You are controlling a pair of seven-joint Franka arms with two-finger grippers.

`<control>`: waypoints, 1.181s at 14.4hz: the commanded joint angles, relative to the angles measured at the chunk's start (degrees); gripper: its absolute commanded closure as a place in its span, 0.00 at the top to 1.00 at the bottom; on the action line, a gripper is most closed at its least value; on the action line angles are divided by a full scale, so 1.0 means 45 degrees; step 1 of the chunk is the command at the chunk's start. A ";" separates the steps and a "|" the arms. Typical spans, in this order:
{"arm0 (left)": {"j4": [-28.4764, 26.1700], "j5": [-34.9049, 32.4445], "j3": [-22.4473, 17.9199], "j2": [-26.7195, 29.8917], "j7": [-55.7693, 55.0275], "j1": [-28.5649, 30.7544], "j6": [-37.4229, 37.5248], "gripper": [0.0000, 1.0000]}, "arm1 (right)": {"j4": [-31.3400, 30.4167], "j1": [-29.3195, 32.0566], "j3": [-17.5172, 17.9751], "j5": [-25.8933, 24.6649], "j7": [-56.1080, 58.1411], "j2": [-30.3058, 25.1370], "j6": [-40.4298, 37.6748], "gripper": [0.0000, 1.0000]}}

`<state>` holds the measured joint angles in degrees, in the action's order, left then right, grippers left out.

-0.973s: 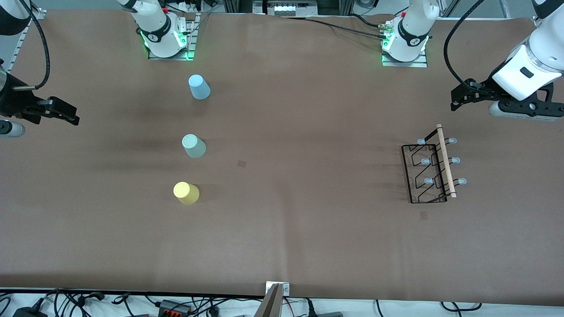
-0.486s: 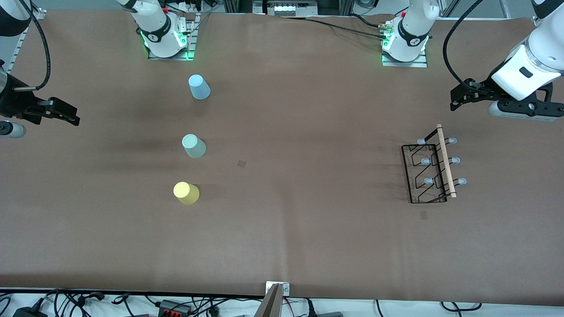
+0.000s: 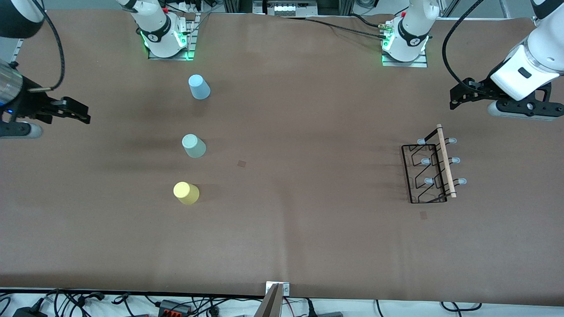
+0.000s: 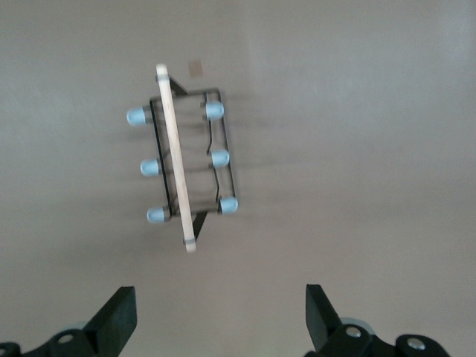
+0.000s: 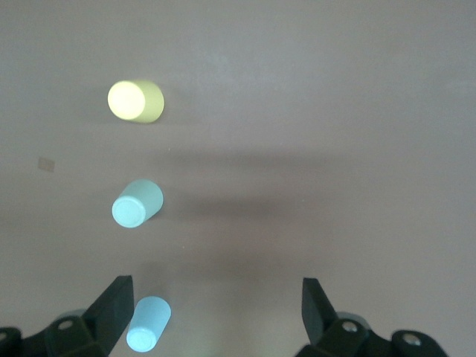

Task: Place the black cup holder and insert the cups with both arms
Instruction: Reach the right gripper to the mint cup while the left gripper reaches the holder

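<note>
The rack (image 3: 431, 169) stands on the table (image 3: 308, 229) toward the left arm's end, rod (image 3: 445, 160) on top. The left gripper (image 3: 456, 99) hangs above the table at the rack's 12 o'clock, fingers (image 4: 115, 316) apart, empty. The blue cup (image 3: 199, 86), green cup (image 3: 194, 145) and yellow cup (image 3: 186, 193) line up upside down toward the right arm's end, blue farthest from the front camera. The right gripper (image 3: 79, 114), at the green cup's 10 o'clock, is spread wide, empty
</note>
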<state>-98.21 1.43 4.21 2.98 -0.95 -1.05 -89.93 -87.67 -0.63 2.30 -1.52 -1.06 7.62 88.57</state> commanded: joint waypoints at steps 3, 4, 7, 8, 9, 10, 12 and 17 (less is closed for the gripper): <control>0.0985 -0.0084 -0.0077 -0.0934 0.0133 -0.0041 0.2054 1.00 | -0.0376 -0.0426 -0.0004 0.0044 -0.0057 0.0670 -0.0584 1.00; 0.0985 -0.0083 -0.0116 -0.0973 0.0132 -0.0040 0.2035 1.00 | -0.1018 -0.0620 -0.0004 0.0065 -0.0136 0.0651 0.0153 1.00; 0.1722 -0.0219 -0.0213 -0.2393 0.0113 -0.0021 0.2053 1.00 | -0.3615 -0.1457 -0.0004 0.0046 -0.1266 0.0494 0.4036 1.00; 0.1998 -0.0220 -0.0233 -0.2883 0.0094 -0.0002 0.2093 1.00 | -0.4376 -0.1694 -0.0004 0.0046 -0.1714 0.0494 0.5169 1.00; 0.2039 -0.0259 -0.0253 -0.3120 0.0171 0.0134 0.1996 1.00 | -0.5099 -0.1947 -0.0004 0.0046 -0.2086 0.0494 0.6282 1.00; 0.2040 -0.0278 -0.0253 -0.3393 0.0171 0.0406 0.1879 1.00 | -0.5764 -0.2259 -0.0004 0.0065 -0.2380 0.0513 0.7337 1.00; 0.1575 -0.0724 -0.0234 -0.3766 0.0191 0.0662 0.0598 1.00 | -0.7054 -0.2903 -0.0004 0.0026 -0.3296 0.0572 0.9060 1.00; -0.1119 -0.1372 -0.0116 -0.3611 0.0288 0.0682 -0.4422 1.00 | -0.9439 -0.3317 -0.0004 0.0026 -0.4101 0.0397 1.1797 1.00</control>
<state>-98.00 -3.37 3.16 -15.13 -0.81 1.85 -103.41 -125.09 -15.63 2.61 -1.44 -18.68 12.09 137.82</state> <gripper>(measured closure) 0.000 0.000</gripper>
